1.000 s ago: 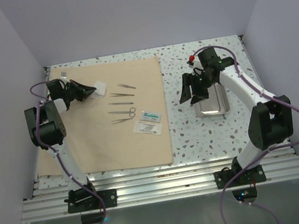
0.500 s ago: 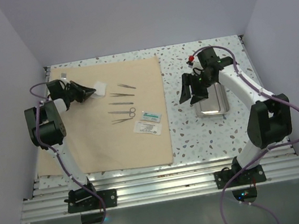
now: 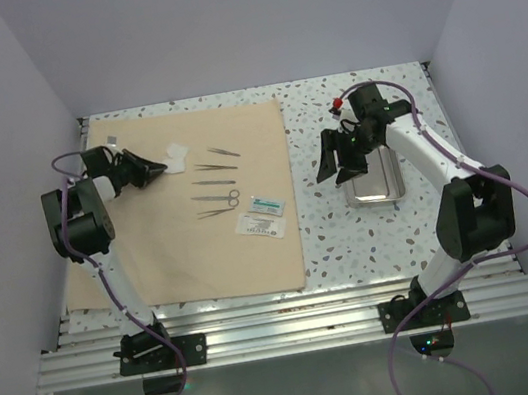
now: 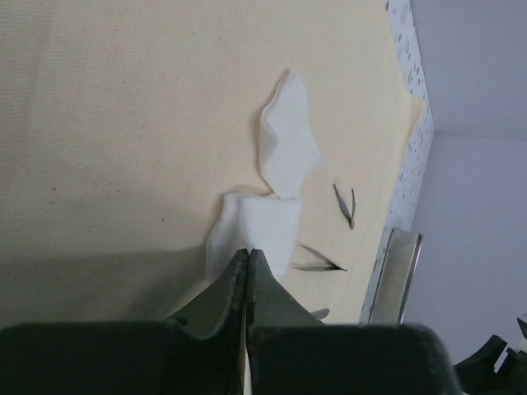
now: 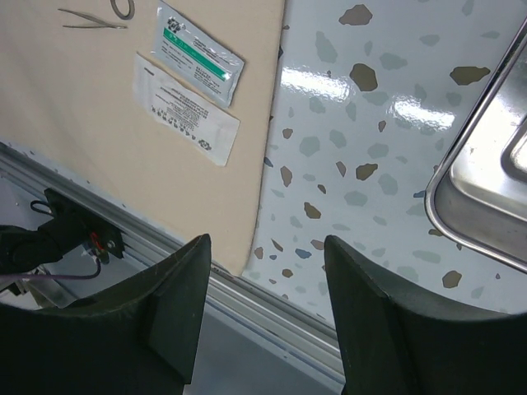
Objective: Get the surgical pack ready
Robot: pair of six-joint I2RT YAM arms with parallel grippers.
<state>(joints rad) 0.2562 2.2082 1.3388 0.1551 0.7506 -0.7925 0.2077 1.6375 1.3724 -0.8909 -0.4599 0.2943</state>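
The left pincer (image 4: 247, 257) is shut tight, tips touching a white gauze pad (image 4: 268, 230) on the far left of the tan cloth (image 4: 123, 123); I cannot tell if it pinches it. The right pincer (image 5: 268, 240) is wide and empty. The steel tray (image 5: 486, 206) lies just right of it, with nothing in it that I can see; the right arm (image 3: 418, 146) hides part, so its long way is unclear.

Left pincer (image 3: 155, 165), closed on the near edge of a gauze pad (image 3: 175, 155), has come down a little and toward the front of the cloth (image 3: 184, 262). The gauze pad has slid a touch toward the front with it, off the other pad. The left arm (image 3: 75, 221) has moved slightly to the front too, its elbow almost where it was.
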